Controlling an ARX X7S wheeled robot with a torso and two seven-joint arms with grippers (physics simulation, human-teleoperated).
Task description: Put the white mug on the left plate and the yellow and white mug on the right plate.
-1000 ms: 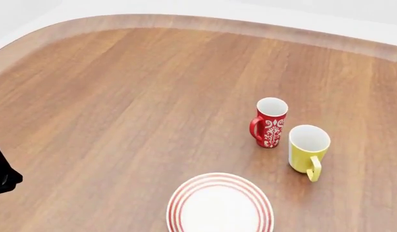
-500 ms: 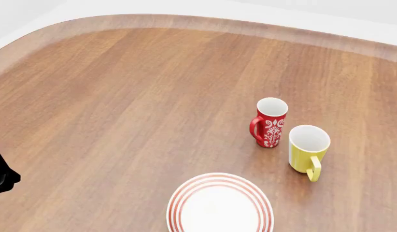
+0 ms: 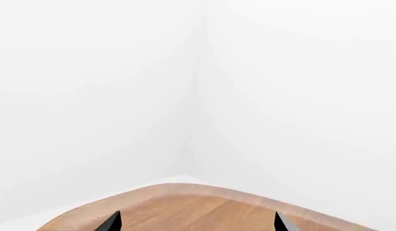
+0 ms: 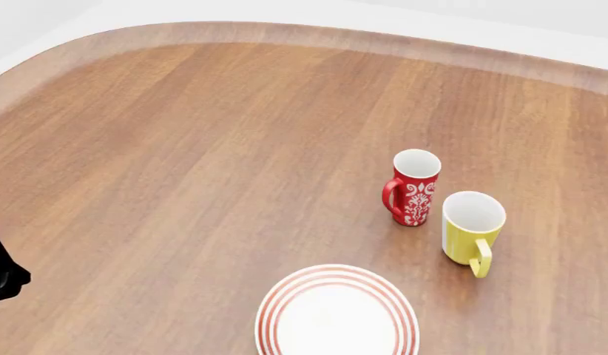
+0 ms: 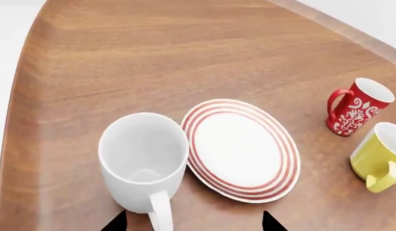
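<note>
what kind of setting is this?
Likely a simulated tabletop test scene, not a real kitchen: a bare rounded wooden table, blank white walls, and only mugs, like the red mug, plus a red-ringed plate.

On the table (image 4: pixel 186 163), the yellow and white mug (image 4: pixel 472 231) stands upright just right of and nearer than the patterned mug (image 4: pixel 413 186), close beside it but apart. The plate (image 4: pixel 336 312) lies nearer still, to their left, at the head view's lower edge. In the right wrist view, the white mug (image 5: pixel 144 160) stands upright on the table just beside this plate (image 5: pixel 242 149), on the side away from the other two mugs.
</note>
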